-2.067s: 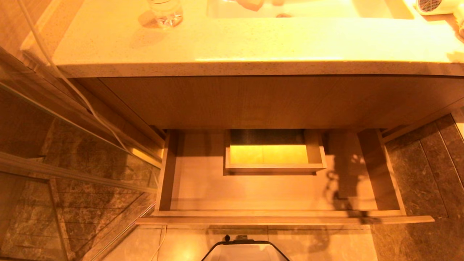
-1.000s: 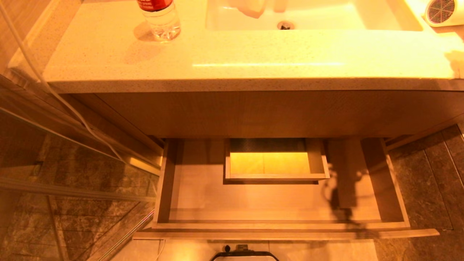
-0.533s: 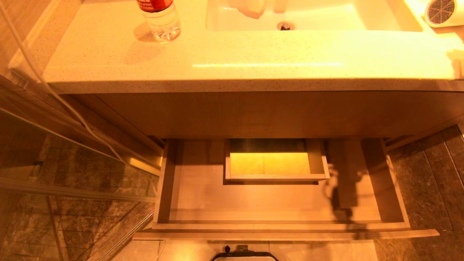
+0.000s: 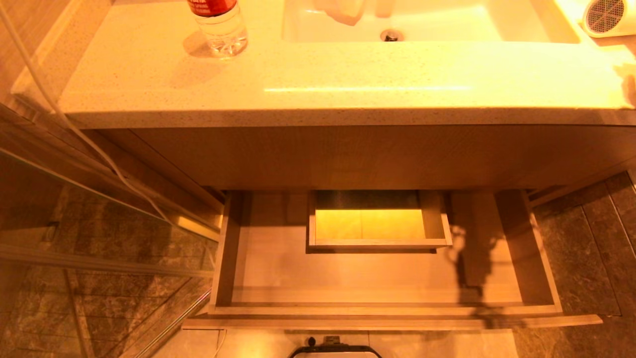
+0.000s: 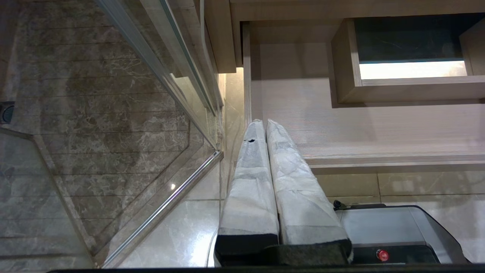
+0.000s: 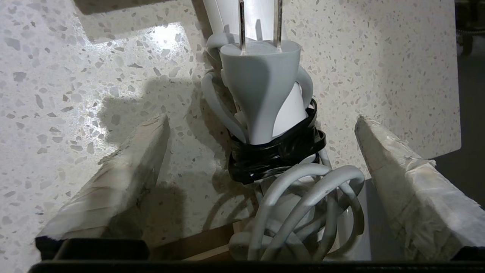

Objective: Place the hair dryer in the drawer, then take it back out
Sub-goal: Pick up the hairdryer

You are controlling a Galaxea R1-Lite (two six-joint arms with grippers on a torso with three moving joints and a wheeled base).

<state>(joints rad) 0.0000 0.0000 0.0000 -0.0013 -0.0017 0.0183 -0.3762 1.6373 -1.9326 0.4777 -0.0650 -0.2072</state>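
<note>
- Left gripper [image 5: 265, 127]: we see its 2 taped fingers pressed together and holding nothing, hanging low beside the front left corner of the drawer [image 4: 226, 258], above the tiled floor [image 5: 94, 113]. We judge this arm parked.
- Bottle [image 4: 218, 25]: it stands on the speckled countertop [image 4: 348, 64], left of the sink [image 4: 497, 25], and has no part in the job.
- Drawer: it is pulled fully out under the countertop. We see only its pale floor and the boxed cut-out [image 4: 377, 223]; nothing lies inside, so step 1 is not yet done.
- Hair dryer [image 4: 606, 15]: it rests on the countertop at the far right, beside the sink, its mesh end facing us.
- Right gripper [image 6: 261, 151]: its fingers stand wide apart on either side of the hair dryer's handle and bundled cord [image 6: 303, 197], touching neither, as far as we can tell.
- Remaining, in our judgement: grasp, carry down into the drawer, release, then retrieve. Both halves of the task are open.
</note>
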